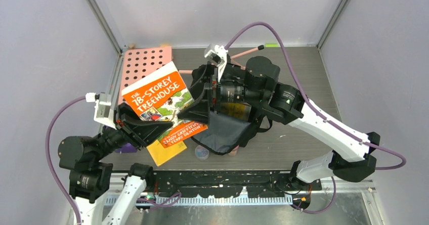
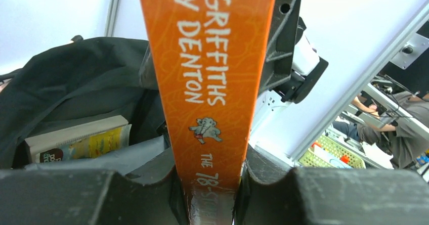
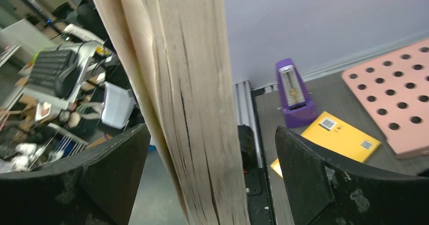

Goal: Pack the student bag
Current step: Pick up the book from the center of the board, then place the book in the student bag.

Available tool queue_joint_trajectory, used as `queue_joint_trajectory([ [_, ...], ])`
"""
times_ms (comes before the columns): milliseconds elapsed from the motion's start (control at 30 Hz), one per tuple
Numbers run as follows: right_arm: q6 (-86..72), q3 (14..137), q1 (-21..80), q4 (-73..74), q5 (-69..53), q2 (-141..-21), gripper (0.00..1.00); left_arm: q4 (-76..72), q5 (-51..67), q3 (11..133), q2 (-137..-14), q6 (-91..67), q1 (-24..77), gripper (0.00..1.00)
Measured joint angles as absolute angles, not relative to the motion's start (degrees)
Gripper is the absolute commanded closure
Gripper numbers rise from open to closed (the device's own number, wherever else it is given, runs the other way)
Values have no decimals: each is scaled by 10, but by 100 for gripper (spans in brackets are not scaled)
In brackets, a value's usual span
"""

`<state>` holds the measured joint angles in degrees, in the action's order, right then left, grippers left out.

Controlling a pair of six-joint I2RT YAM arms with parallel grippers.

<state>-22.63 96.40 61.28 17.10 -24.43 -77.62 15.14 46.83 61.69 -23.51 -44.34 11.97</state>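
- L gripper (image 1: 137,126): clamped on the spine end of the book (image 1: 157,96), one finger on each cover (L wrist view (image 2: 210,184)).
- Metronome (image 3: 293,91): purple, upright on the desk (image 1: 303,73) near its L edge, just beside the packet.
- Pegboard (image 1: 144,63): pink, flat at the far L corner of the desk; the book's far corner overlaps it in the top view.
- Book: orange, "The 78-Storey Treehouse", held tilted above the desk, btw. the two grippers.
- Packet (image 1: 164,154): yellow, flat, lies under the book's near corner.
- R gripper (image 1: 200,98): jaws wide apart, straddling the book's page edge; a gap shows on both sides (R wrist view (image 3: 212,174)), so no grip.
- Bag (image 1: 227,131): black, at desk ctr. below the R wrist, mouth open, grey lining showing. L wrist view shows it (image 2: 66,73) w/ a 2nd book (image 2: 76,141) lying inside.
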Motion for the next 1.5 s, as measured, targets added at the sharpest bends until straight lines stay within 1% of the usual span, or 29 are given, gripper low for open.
queue_joint_trajectory([
  [67,-227,964,613,162,-280,-785,2,145,480,620,-245,-441,120,100],
  [133,-228,964,613,155,-305,-793,7,140,487,620,-251,-438,120,100],
  [200,-229,964,613,148,-326,-801,16,136,493,620,-255,-435,120,100],
  [233,-230,964,614,144,-335,-804,24,133,496,620,-256,-434,120,100],
  [267,-231,964,614,140,-342,-807,28,131,497,620,-257,-434,120,100],
  [333,-235,964,615,133,-351,-809,41,126,500,620,-258,-433,120,100],
  [367,-236,964,615,130,-352,-809,45,126,500,620,-258,-433,120,100],
  [400,-237,964,615,126,-353,-809,52,124,502,620,-258,-432,120,100],
  [433,-239,964,615,121,-352,-809,56,123,503,620,-258,-432,120,100],
  [467,-239,964,615,116,-353,-809,67,122,503,619,-258,-432,120,100],
  [500,-240,962,615,112,-352,-808,73,121,503,618,-258,-431,120,100],
  [533,-240,959,615,107,-352,-807,85,121,503,616,-258,-430,119,100],
  [600,-237,953,616,105,-347,-802,97,120,502,612,-258,-431,119,98],
  [633,-238,948,617,104,-345,-800,98,119,501,611,-258,-431,119,91],
  [667,-237,945,617,103,-342,-797,99,119,502,609,-258,-429,119,73],
  [700,-236,940,617,103,-335,-794,99,120,501,606,-258,-427,119,49],
  [767,-228,930,619,105,-320,-786,100,121,493,600,-257,-421,121,22],
  [800,-223,925,619,112,-307,-782,100,123,484,596,-257,-415,121,13],
  [833,-216,918,619,123,-291,-775,100,125,469,590,-255,-410,121,6],
  [867,-208,911,619,137,-277,-768,100,130,447,578,-251,-409,121,2],
  [900,-198,905,619,154,-261,-762,100,138,430,567,-248,-405,121,1],
  [1067,-138,892,618,249,-167,-726,99,194,341,515,-240,-399,121,0],
  [1233,-54,869,624,339,-40,-672,100,248,266,467,-242,-401,121,0],
  [1367,17,848,649,388,69,-649,100,253,246,427,-260,-410,121,0],
  [1500,81,811,670,396,164,-649,100,241,247,386,-300,-421,121,0],
])
